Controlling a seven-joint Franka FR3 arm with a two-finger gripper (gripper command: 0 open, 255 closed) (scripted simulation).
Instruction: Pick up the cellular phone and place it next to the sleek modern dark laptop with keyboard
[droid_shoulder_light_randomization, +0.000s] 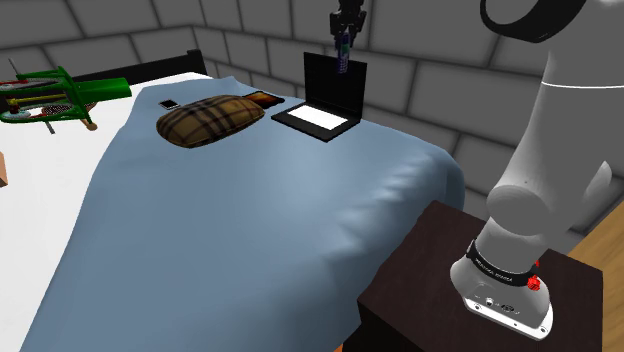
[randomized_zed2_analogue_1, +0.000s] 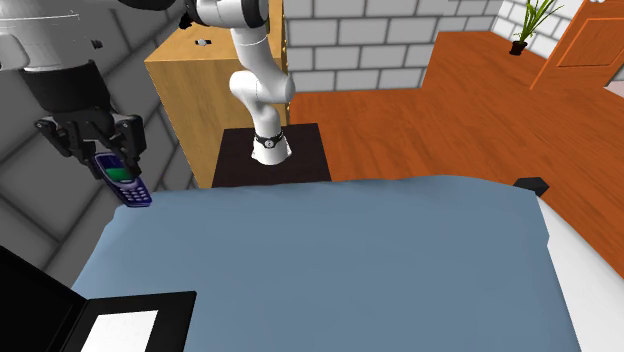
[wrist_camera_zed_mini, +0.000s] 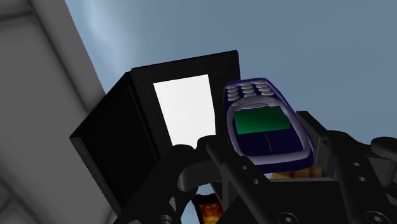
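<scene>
Cellular phone (randomized_zed2_analogue_1: 122, 178), dark blue with a green screen and a keypad, is hanging in the air in the grip of the end effector (randomized_zed2_analogue_1: 100, 140), clear of the bed (randomized_zed2_analogue_1: 340, 260). The black fingers (wrist_camera_zed_mini: 191, 162) are pinching the phone at its screen end, one on each side, closed only as far as the phone's width allows, and the keypad end is pointing away from the hand. In the second exterior view the phone is tilting, its keypad end lower than its gripped end.

In the shoulder view the end effector (droid_shoulder_light_randomization: 345, 25) is reaching down from the top edge, and the phone (droid_shoulder_light_randomization: 343, 55) is sitting just above the upper rim of the laptop (droid_shoulder_light_randomization: 325, 95). The laptop is lying open on the blue bed cover (droid_shoulder_light_randomization: 250, 220), black all over, its lid standing up and a white panel showing on its base. In the wrist view the phone (wrist_camera_zed_mini: 264, 124) is overlapping the laptop (wrist_camera_zed_mini: 172, 127) beneath it, and the white panel is showing just beside the phone's keypad.

A brown plaid cushion (droid_shoulder_light_randomization: 208, 120) is resting on the bed near the laptop, towards the shoulder view's left. The white arm (droid_shoulder_light_randomization: 550, 150) is rising from the dark stand (droid_shoulder_light_randomization: 470, 280) at the bed's edge.
</scene>
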